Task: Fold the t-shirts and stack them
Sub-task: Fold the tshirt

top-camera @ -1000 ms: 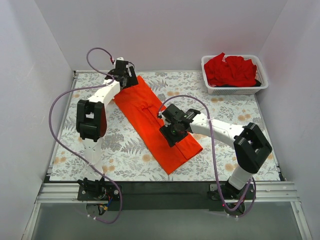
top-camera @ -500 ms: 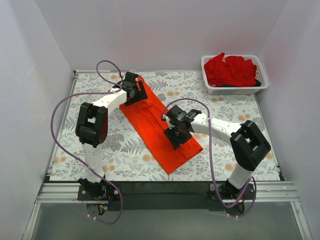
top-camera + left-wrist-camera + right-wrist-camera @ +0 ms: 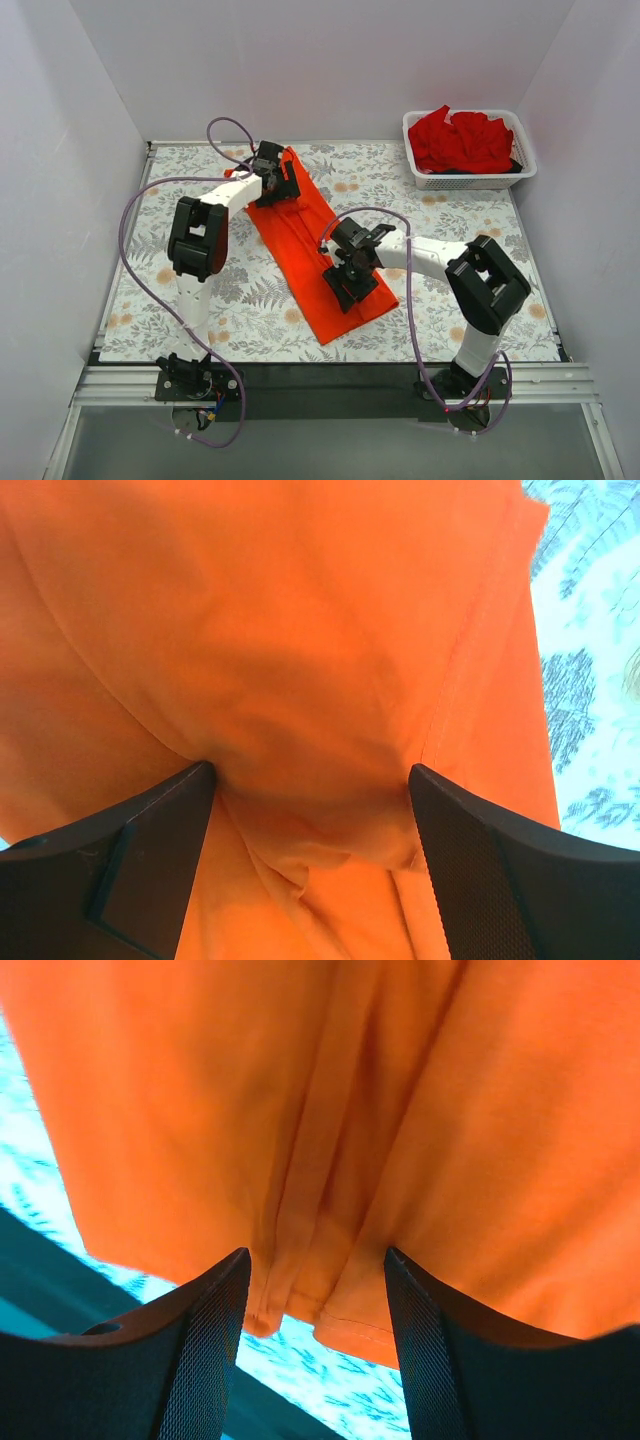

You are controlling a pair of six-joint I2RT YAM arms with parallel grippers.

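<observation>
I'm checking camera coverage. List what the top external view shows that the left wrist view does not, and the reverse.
Only top external: the right end effector on the orange-red t-shirt, the white mesh basket of red t-shirts. Only left wrist: cloth bunched between the fingers of the left end effector, a stitched seam. Both: that t-shirt, the left end effector, the floral table cover.

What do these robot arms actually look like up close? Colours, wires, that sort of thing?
Both the left arm and right arm have white tubular links joined by chunky black joint housings. A loose purple cable loops along each. The fingers are flat black blades with finely dimpled pads. Small white labels show on the black gripper housings.
</observation>
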